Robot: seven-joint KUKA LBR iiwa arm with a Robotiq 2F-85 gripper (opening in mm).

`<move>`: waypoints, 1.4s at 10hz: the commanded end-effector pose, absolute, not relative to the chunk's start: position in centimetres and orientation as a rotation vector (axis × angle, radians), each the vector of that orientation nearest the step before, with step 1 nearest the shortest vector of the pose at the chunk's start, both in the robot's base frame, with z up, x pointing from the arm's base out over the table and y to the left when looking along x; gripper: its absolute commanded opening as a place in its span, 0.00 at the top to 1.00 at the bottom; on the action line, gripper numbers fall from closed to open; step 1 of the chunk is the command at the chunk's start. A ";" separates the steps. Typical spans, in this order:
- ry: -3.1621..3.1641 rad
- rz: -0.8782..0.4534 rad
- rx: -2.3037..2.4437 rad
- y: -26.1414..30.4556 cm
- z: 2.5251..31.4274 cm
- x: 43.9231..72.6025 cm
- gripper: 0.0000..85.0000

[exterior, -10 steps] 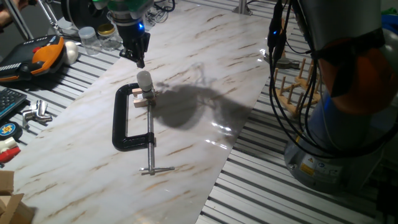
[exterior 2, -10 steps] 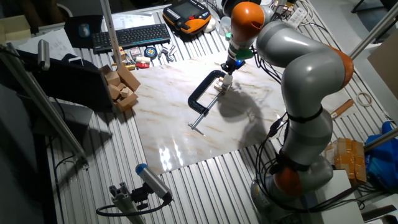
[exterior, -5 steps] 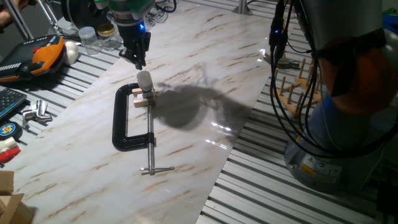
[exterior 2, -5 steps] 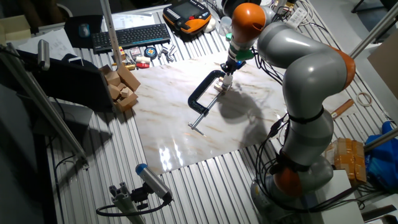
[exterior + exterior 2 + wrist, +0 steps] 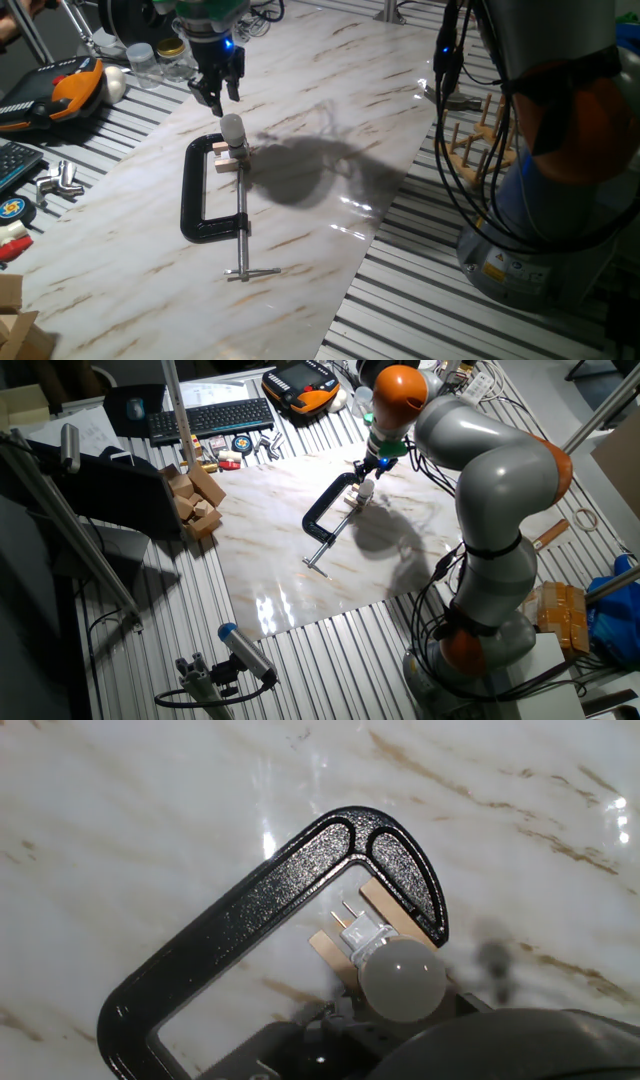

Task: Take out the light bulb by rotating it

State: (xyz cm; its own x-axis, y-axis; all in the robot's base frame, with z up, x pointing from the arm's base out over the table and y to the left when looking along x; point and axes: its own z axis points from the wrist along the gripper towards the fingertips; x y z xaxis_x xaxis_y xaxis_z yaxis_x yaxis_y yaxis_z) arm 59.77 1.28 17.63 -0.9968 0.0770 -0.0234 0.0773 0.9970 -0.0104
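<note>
While our gripper (image 5: 216, 96) hangs with jaws spread and empty just above the small frosted white bulb (image 5: 232, 128) – upright in the black C-clamp's (image 5: 204, 196) wooden block – we risk descending off-centre and slipping off the glass.

I see a frosted, matt white light bulb (image 5: 402, 980) with silvery metal base; rough, pebbled black-painted C-clamp (image 5: 240, 930); pale bare wooden block (image 5: 335, 955); glossy, marble-patterned worktop (image 5: 150, 820) throwing back lamp glare.
</note>
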 end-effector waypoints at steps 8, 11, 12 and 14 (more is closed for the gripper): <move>3.113 0.032 0.415 1.4 17.4 59.7 0.60; 3.060 -0.013 0.694 1.5 17.5 59.6 0.60; 3.035 -0.018 0.814 1.5 17.5 59.6 0.60; 2.975 -0.052 1.090 1.4 17.6 59.5 0.60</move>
State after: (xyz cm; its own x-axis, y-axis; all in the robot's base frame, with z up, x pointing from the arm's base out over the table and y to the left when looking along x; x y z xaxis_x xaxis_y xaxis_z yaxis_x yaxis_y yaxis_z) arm 59.56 1.37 17.55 -0.8928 0.4502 0.0136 0.4494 0.8924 -0.0392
